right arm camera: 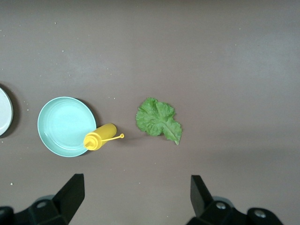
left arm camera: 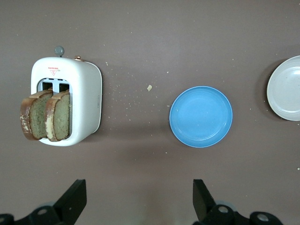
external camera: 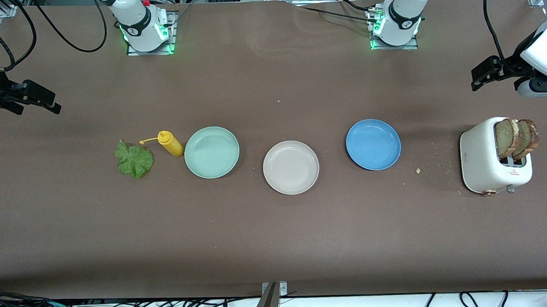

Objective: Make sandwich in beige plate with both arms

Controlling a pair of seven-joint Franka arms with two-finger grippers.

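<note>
Beige plate (external camera: 290,167) sits bare mid-table; left gripper (left arm camera: 138,199) and right gripper (right arm camera: 136,197) hover spread wide at the table's ends.

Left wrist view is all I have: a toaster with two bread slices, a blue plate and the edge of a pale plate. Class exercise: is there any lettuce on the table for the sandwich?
Observer: Yes. A lettuce leaf lies flat on the table toward the right arm's end, beside a yellow squeeze bottle.
Operator: Is the pale plate bare?
Observer: Yes, the beige plate holds nothing; it sits between the blue plate and a mint-green plate, slightly nearer the front camera than both.
Operator: Where is the other gripper?
Observer: The right gripper hangs open over bare table near the lettuce leaf. The left gripper is open too, near the toaster.
</note>
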